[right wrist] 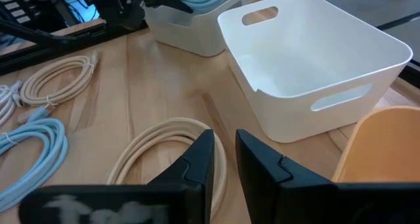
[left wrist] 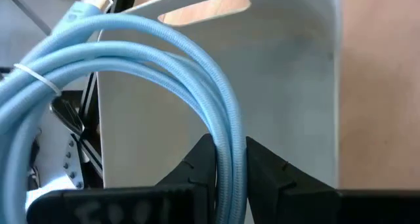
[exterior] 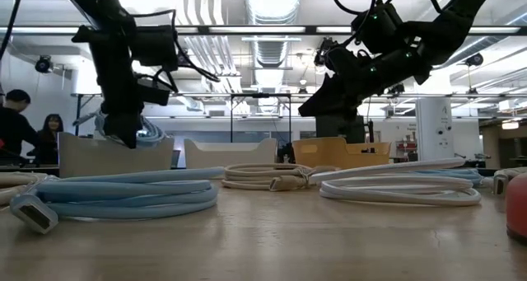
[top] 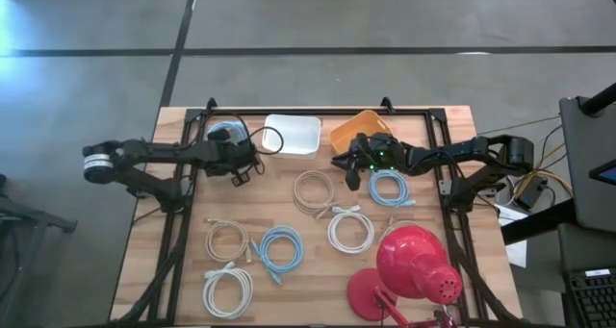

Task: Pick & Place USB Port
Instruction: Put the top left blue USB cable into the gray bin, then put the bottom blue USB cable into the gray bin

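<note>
Blue cable [left wrist: 131, 73] over white bin [left wrist: 289, 86]

Bright ceiling lights (low view backlit)

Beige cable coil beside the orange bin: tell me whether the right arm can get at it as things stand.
Probably yes. The right gripper hangs just above the beige cable coil, fingers slightly parted and holding nothing, and nothing lies over the coil; the white bin stands clear beside it.

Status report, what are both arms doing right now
Left tool shut on blue cable coil at far-left bin. Right tool nearly shut, empty, above beige coil. Nothing in the way.
</note>
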`<state>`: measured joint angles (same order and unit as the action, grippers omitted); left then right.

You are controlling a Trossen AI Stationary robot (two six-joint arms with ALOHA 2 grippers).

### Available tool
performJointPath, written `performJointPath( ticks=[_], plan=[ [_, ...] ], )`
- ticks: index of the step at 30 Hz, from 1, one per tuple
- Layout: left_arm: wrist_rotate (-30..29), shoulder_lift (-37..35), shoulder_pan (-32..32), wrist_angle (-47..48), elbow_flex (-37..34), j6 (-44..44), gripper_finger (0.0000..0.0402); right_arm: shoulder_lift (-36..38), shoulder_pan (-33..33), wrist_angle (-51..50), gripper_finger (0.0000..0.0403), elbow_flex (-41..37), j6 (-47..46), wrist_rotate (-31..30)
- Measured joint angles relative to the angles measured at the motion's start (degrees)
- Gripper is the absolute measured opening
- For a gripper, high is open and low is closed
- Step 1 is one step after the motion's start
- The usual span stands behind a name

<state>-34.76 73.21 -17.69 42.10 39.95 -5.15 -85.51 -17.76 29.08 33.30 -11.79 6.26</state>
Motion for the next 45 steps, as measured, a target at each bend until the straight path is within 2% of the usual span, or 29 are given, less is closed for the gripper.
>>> performJointPath(
  ticks=[12, 22, 32, 39, 41, 45],
  plan=[
    [0.42, 6.32, -0.46, -0.14, -0.31, -1.16, 0.0090, 0.02, 0.00, -0.07, 0.0053, 0.00, -0.04, 0.00],
    [0.69, 10.22, -0.29, 0.55, -0.37, -5.67, 0.0124, 0.00, 0.00, -0.09, 0.0052, 0.00, -0.02, 0.00],
    [-1.15, 10.01, -0.29, 6.23, 4.82, -5.26, 0.0128, 0.00, 0.00, -0.07, 0.0052, 0.00, 0.10, -0.02],
    [0.47, 9.97, 0.43, 12.34, 9.49, -9.22, 0.0126, 0.01, 0.00, -0.09, 0.0052, 0.00, 3.55, 0.17],
    [0.85, 9.83, 1.03, 14.39, 11.15, -11.91, 0.0126, 0.00, 0.00, -0.09, 0.0053, 0.00, 4.16, 1.41],
    [3.61, 8.22, 2.97, 15.90, 14.77, -16.57, 0.0126, 0.00, 0.13, -0.07, 0.0064, 0.00, 6.24, 8.99]
  ],
)
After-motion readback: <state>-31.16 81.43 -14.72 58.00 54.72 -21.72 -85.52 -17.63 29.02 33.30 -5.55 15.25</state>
